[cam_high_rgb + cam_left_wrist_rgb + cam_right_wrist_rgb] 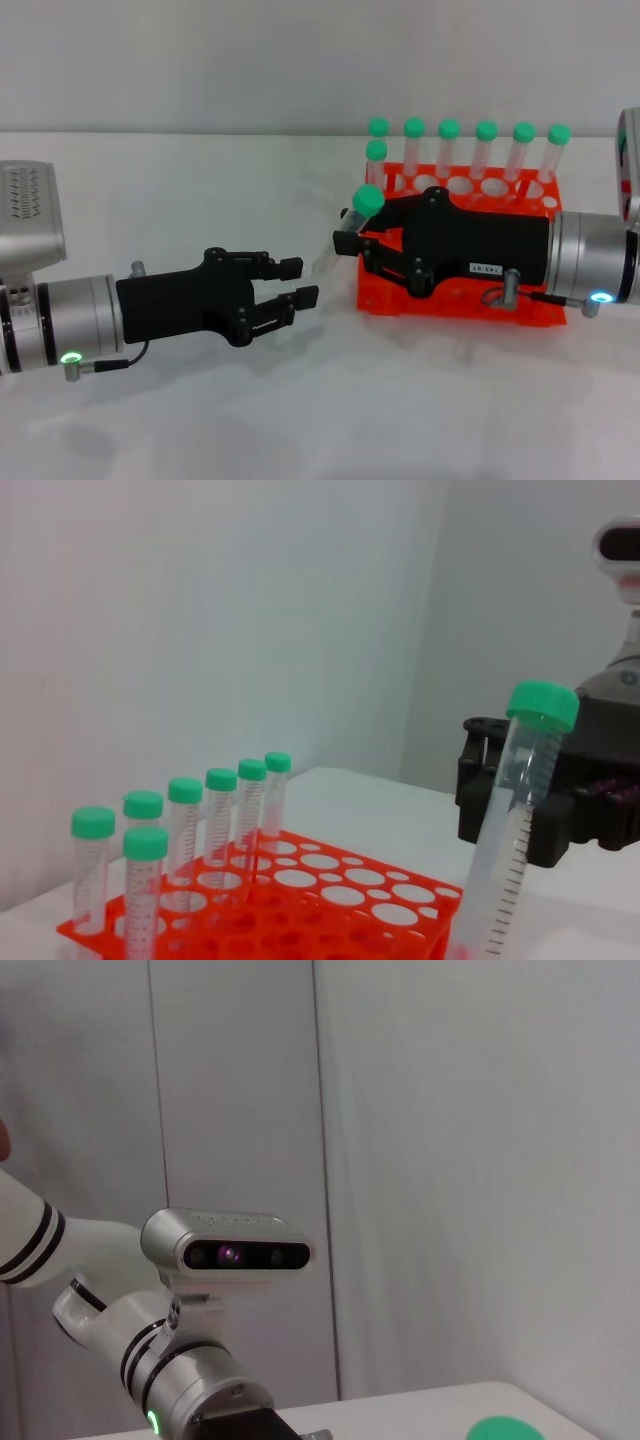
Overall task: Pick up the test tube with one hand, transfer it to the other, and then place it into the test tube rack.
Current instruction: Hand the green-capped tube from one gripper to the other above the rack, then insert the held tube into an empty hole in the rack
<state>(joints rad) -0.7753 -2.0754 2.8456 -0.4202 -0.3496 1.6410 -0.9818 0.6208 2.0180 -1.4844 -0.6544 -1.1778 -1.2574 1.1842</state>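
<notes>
Gripping test tube (358, 216), right end effector (352, 240).

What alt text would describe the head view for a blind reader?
The right pincer holds a green-capped tube tilted beside an orange rack with seven more tubes along its back. The left pincer is open above the white table, apart from the tube.

Head camera sits high, looking forward and down over the white tabletop (200, 420), both arms in frame. Left wrist camera rides low and close, facing the orange rack (330, 890) and the right gripper (500, 780); both shared with the head view. Right wrist camera faces across toward the left arm.
</notes>
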